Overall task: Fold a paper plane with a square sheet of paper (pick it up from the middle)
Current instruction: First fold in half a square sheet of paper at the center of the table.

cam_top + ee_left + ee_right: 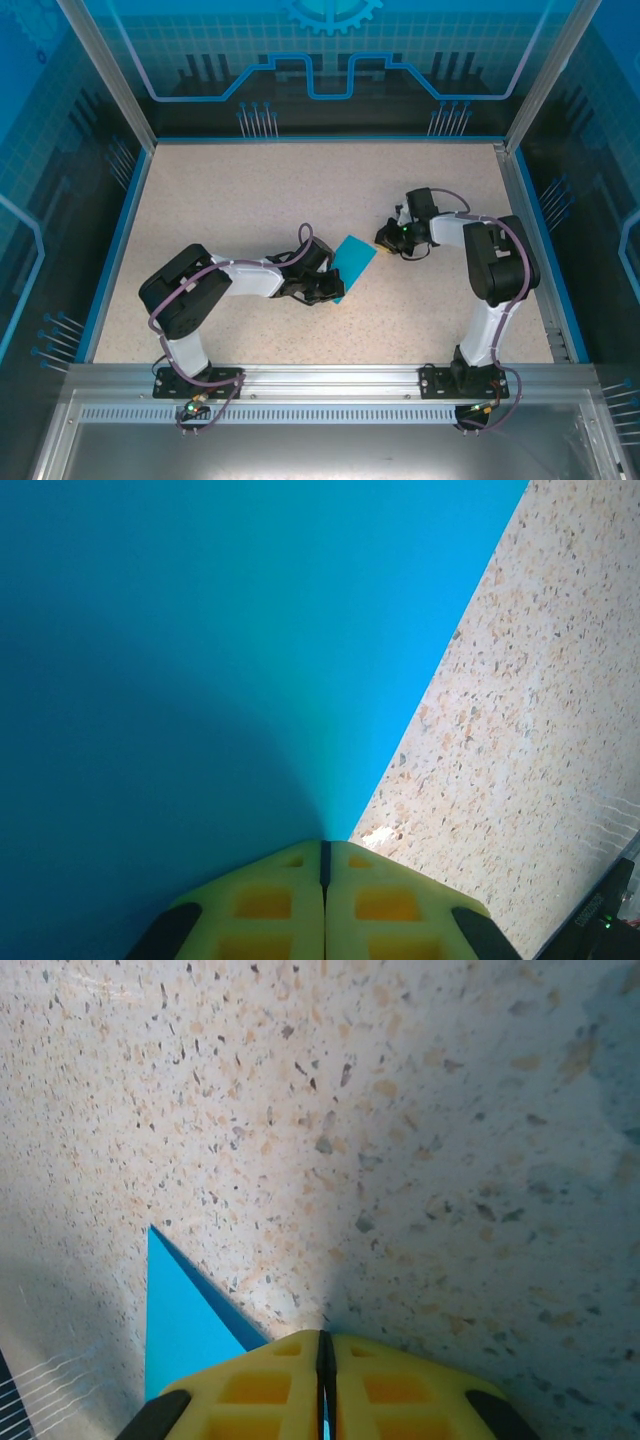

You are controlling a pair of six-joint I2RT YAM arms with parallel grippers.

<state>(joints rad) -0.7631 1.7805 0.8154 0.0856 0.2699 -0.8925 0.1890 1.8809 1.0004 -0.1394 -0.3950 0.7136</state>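
The teal-blue square sheet of paper [352,264] hangs between my two grippers near the table's middle, and from above it looks like a slanted rectangle. My left gripper [324,291] is shut on its lower left end. In the left wrist view the paper [200,660] spreads out from the closed yellow jaw tips [323,842]. My right gripper [385,238] is shut at the sheet's upper right corner. In the right wrist view a teal sliver sits in the seam of the closed jaws [324,1334], and a triangle of paper [180,1335] sticks out to the left.
The speckled beige table [300,190] is bordered by a blue rim and glass walls. An aluminium rail [320,378] carrying both arm bases runs along the near edge. The right arm's elbow [500,262] stands to the right of the paper.
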